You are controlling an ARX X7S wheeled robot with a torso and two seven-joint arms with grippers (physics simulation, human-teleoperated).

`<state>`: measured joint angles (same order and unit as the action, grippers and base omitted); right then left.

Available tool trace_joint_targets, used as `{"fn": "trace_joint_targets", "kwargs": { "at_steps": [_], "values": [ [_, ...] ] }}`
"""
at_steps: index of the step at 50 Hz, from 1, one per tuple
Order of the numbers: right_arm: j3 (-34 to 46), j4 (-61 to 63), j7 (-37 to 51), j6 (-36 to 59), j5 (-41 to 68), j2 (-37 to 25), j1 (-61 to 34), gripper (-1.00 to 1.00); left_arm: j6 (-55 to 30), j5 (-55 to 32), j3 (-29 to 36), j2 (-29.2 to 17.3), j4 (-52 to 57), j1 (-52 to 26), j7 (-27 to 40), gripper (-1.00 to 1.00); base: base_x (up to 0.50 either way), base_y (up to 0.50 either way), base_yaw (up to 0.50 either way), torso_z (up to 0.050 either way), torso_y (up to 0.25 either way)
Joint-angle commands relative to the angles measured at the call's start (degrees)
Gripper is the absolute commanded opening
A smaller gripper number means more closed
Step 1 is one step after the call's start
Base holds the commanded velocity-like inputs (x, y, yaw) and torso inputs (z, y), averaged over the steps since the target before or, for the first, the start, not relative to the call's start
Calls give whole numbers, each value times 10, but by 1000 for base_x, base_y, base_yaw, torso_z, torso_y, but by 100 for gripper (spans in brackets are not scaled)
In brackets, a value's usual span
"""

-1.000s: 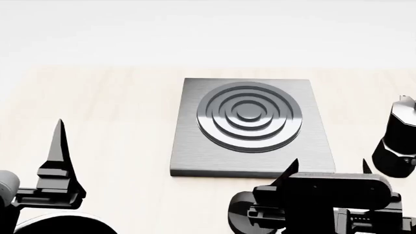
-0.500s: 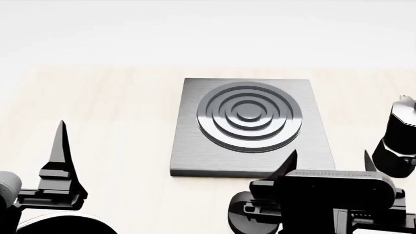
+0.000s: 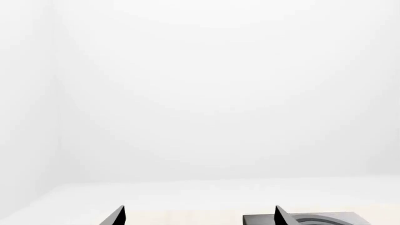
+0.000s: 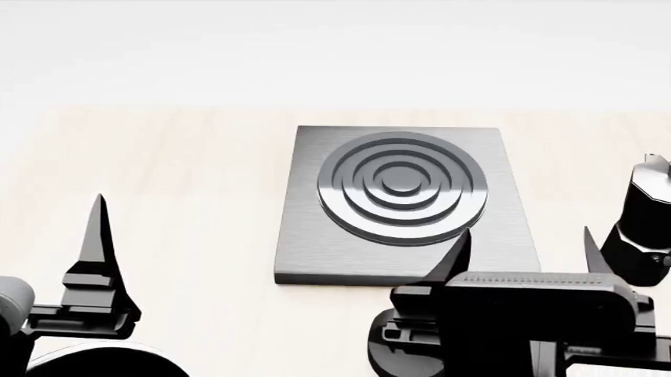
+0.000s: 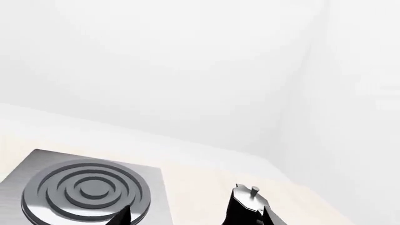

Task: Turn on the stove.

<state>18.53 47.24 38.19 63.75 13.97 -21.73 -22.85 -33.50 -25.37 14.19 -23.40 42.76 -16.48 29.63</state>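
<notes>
Stove (image 4: 404,200) lying centre frame on the pale surface (image 4: 178,181), right end effector (image 4: 524,251) hovering at its near edge, fingers apart, left end effector (image 3: 198,216) lower left, fingers apart, moka pot (image 4: 642,228) standing at right edge.

There is one flat grey metal stove (image 4: 404,206) with dark rings on top, one shiny black moka pot (image 4: 642,232), and one pale wooden table (image 4: 178,181). There are two black robot grippers, the left gripper (image 4: 97,259) and the right gripper (image 4: 524,253).
</notes>
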Motion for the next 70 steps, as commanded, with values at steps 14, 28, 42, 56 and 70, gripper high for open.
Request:
{"fn": "trace_joint_targets", "kwargs": {
  "at_steps": [14, 28, 42, 56, 70],
  "values": [
    [17, 33, 6, 1, -3, -6, -11, 100, 1, -3, 2, -3, -1, -2, 3, 100, 0, 0, 0, 0, 0],
    [25, 49, 11, 6, -5, -11, -17, 100, 5, -2, 6, -4, -3, -1, 4, 100, 0, 0, 0, 0, 0],
    [34, 60, 17, 8, -8, -13, -24, 100, 2, -7, 7, -5, 2, -3, 6, 100, 0, 0, 0, 0, 0],
    [37, 76, 24, 17, -8, -14, -30, 100, 6, -5, 11, -7, 3, -2, 7, 100, 0, 0, 0, 0, 0],
    [42, 92, 30, 26, -8, -16, -37, 100, 1, -10, 11, -10, 12, -3, 12, 100, 0, 0, 0, 0, 0]
  ]
}}
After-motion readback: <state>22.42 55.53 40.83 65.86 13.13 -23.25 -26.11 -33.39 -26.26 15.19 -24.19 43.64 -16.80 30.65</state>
